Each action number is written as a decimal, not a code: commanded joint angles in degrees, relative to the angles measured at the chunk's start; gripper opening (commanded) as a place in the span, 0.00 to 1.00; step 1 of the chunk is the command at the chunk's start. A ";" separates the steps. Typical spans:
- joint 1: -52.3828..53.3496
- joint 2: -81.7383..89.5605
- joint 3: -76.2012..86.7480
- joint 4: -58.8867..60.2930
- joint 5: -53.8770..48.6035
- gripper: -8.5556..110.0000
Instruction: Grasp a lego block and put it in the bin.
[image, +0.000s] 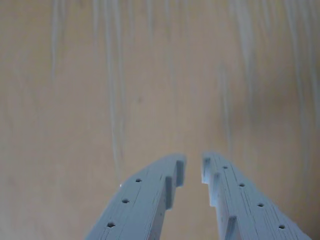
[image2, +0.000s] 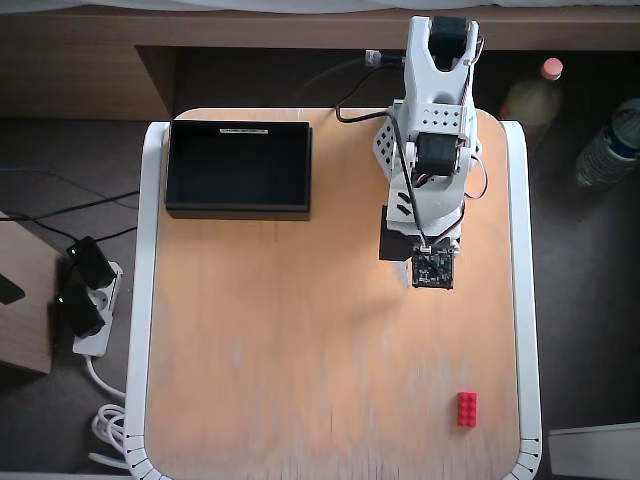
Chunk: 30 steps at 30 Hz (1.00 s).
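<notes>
Overhead view: a light wooden bench (image2: 300, 350) w/ a white rim carries everything. A white robot arm (image2: 432, 130) stands at the bench's far edge, right of centre, and reaches toward the middle. Its end effector (image2: 418, 278) sits just below a small black circuit board on the wrist; the fingertips themselves are mostly hidden under the arm from this angle.

The lego block (image2: 467, 408), small and bright red, lies flat on the bench near its front right corner, long side running front to back. It is well apart from the end effector, toward the front edge and slightly to the right of it, w/ bare wood between them.

The bin (image2: 238, 205), a shallow black box w/ a white label strip on its far rim, sits at the bench's far left corner, level w/ the arm's base and well apart from the block.

Wrist view: the end effector (image: 194, 169) shows two grey-blue fingers (image: 145, 200) entering from the bottom edge, tips nearly together w/ only a narrow slit between them, gripping nothing. Only blurred wood grain lies ahead; block and bin are out of this view.
</notes>
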 joint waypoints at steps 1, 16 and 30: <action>0.79 0.35 6.86 -8.09 1.41 0.07; 0.88 -35.77 -30.50 -10.37 1.23 0.07; -2.81 -59.77 -56.43 -8.88 -5.27 0.07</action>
